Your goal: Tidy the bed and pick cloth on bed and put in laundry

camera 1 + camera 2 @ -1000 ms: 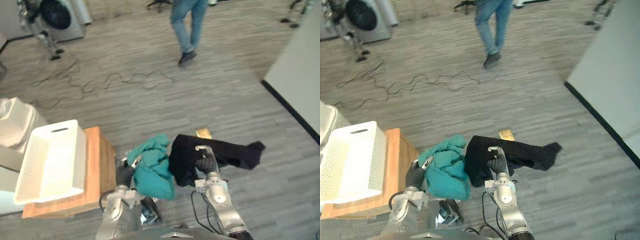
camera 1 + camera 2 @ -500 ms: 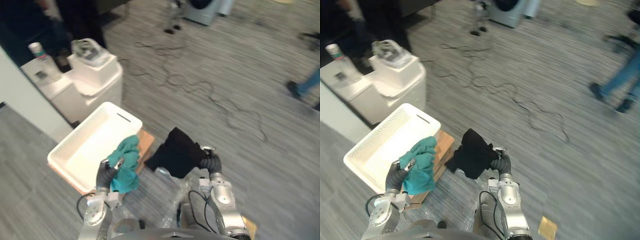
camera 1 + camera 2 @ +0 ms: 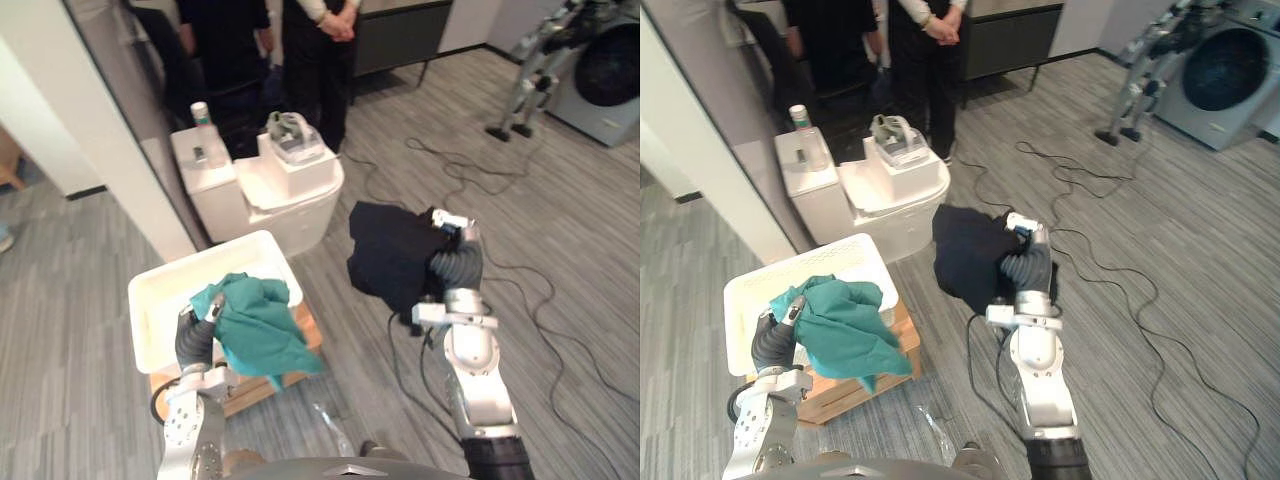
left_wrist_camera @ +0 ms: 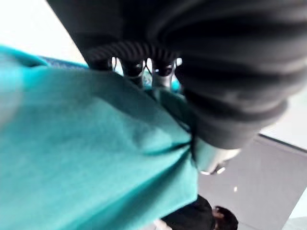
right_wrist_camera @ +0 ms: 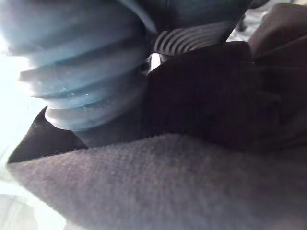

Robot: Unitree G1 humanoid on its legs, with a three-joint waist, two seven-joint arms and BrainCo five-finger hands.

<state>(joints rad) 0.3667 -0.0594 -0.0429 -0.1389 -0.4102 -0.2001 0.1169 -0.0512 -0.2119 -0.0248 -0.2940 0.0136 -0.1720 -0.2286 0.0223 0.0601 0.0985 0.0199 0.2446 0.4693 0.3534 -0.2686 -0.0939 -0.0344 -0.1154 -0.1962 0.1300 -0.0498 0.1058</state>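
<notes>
1. Left hand (image 3: 196, 338) has its fingers partly closed around a teal cloth (image 3: 255, 325), which it holds low
2. The teal cloth hangs over the near side of a white basket (image 3: 165, 290) on a wooden stand (image 3: 845, 390)
3. Right hand (image 3: 447, 245) clutches a black cloth (image 3: 385, 255), raised clear of the floor, well right of the basket

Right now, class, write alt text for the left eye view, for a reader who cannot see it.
A robot's left hand grips a teal cloth over a white basket on a wooden stand, while its right hand holds a black cloth up above the grey floor. People stand behind white units beyond the basket.
</notes>
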